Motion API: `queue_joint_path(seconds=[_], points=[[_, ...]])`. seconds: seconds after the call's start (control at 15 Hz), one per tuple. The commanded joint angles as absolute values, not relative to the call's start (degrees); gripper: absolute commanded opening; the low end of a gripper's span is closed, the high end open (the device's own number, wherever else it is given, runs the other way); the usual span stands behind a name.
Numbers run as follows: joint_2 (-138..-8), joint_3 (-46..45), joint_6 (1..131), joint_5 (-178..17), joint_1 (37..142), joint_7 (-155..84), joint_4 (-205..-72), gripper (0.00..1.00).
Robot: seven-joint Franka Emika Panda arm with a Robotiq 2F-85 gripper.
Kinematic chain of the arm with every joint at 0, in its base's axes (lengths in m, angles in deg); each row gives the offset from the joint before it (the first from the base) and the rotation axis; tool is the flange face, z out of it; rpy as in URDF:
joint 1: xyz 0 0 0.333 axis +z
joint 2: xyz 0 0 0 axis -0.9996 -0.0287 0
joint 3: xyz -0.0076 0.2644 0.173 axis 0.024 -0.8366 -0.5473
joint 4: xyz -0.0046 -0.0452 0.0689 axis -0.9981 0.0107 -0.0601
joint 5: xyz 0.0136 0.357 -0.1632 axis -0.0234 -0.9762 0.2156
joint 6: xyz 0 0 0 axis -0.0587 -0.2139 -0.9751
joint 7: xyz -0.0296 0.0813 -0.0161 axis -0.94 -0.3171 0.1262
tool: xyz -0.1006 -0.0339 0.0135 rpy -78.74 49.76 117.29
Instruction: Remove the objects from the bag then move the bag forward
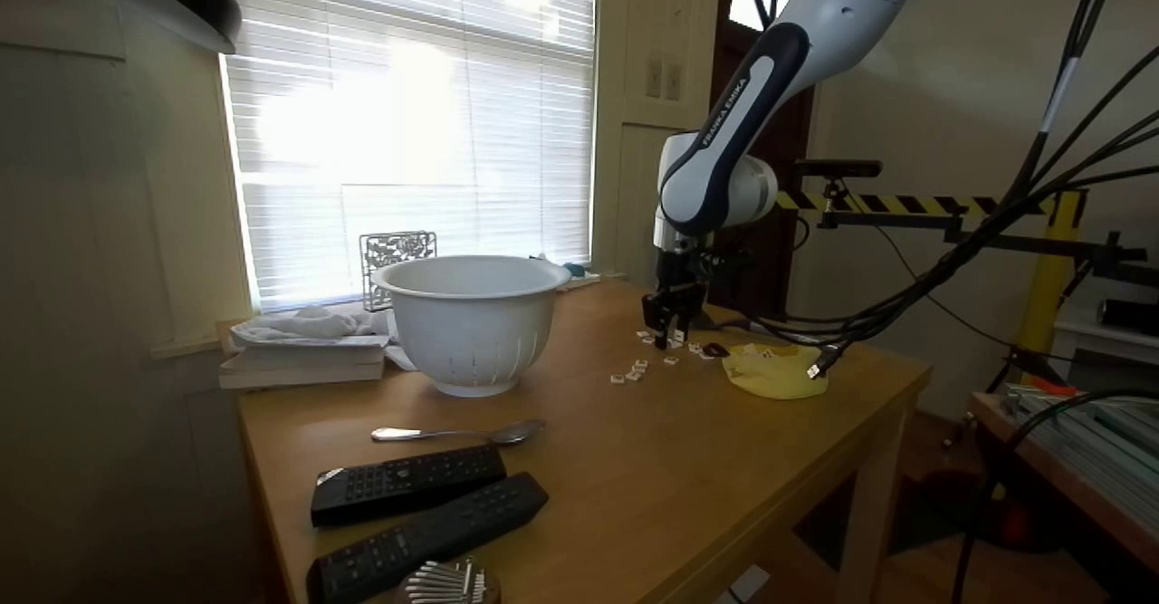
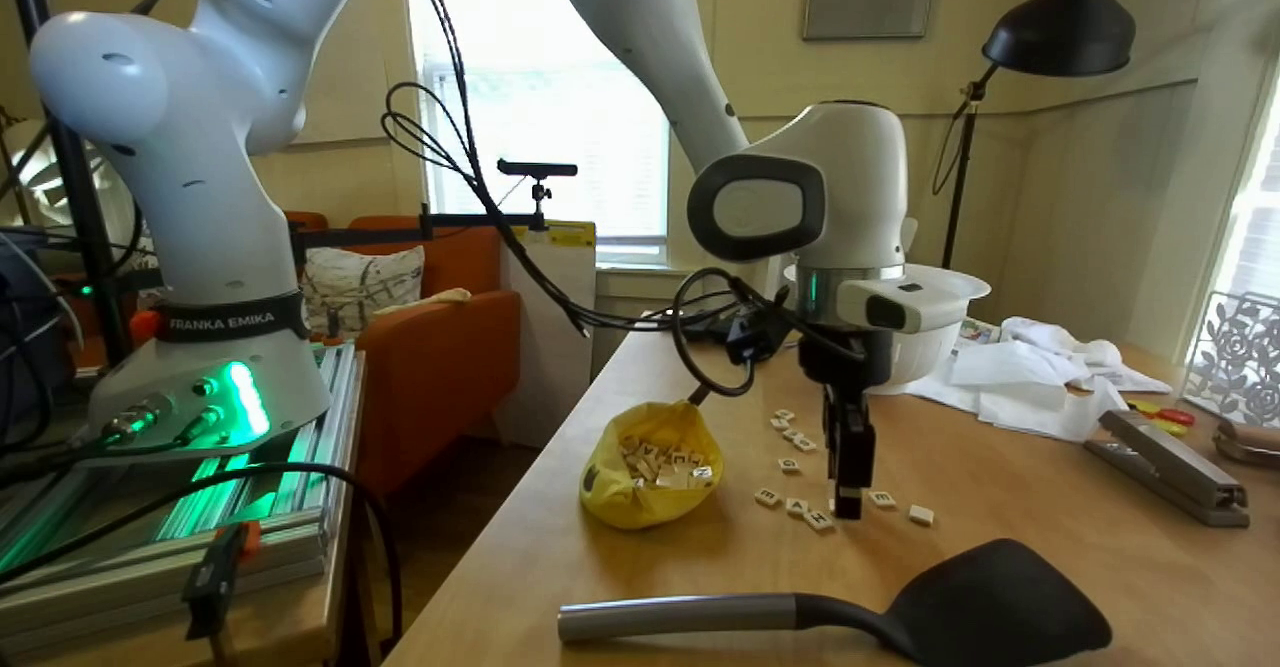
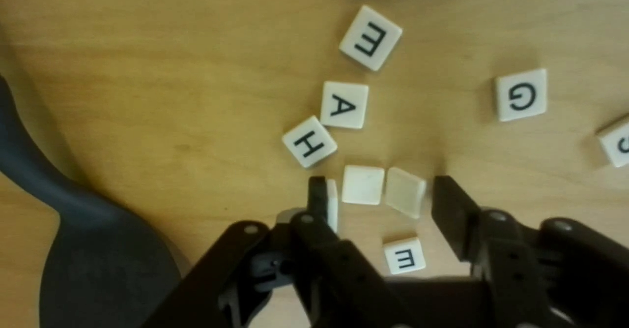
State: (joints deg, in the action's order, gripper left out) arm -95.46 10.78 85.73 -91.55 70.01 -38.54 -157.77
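Note:
The yellow bag [image 1: 768,378] sits on the table near its edge. In an exterior view the bag [image 2: 630,509] is open at the top, with many letter tiles [image 2: 662,467] inside; it is out of the wrist view. My gripper [image 2: 848,507] points down among loose tiles, to one side of the bag. In the wrist view the gripper [image 3: 382,195] is open. Between its fingers lie a blank-faced tile [image 3: 362,185] and a tilted tile [image 3: 405,192]. Another tile [image 3: 332,205] stands on edge against the left finger. Tiles marked H [image 3: 309,141], A [image 3: 344,104] and G [image 3: 522,95] lie nearby.
A black spatula [image 2: 1000,602] lies near the tiles, also along the wrist view's left [image 3: 108,264]. A white colander [image 1: 471,337], spoon [image 1: 457,433], remotes [image 1: 407,482] and stapler [image 2: 1170,467] are on the table. Arm cables [image 1: 905,287] hang close to the bag.

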Motion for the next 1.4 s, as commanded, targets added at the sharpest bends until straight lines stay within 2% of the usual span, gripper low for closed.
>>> queue_joint_path(seconds=[0.0,0.07,0.2,0.47,0.67,0.73,0.8,0.93,1.33], points=[[-94.7,10.2,83.9,-90.9,69.4,-37.6,-156.9,0.88],[-94.4,10.3,83.8,-90.8,69.4,-37.7,-157.1,0.96],[-93.4,10.5,83.7,-90.6,69.5,-37.9,-157.7,1.0],[-91.4,10.0,83.0,-90.8,68.9,-39.1,-158.3,1.0],[-90.4,9.1,77.6,-89.4,68.0,-43.1,-158.0,1.0],[-92.2,14.6,82.1,-84.0,72.7,-38.5,-158.4,1.0],[-92.9,16.4,86.4,-81.9,74.1,-36.0,-158.6,1.0],[-91.6,15.8,80.9,-80.5,73.2,-37.9,-158.7,1.0],[-91.6,14.4,75.8,-79.8,72.2,-40.7,-158.4,1.0]])
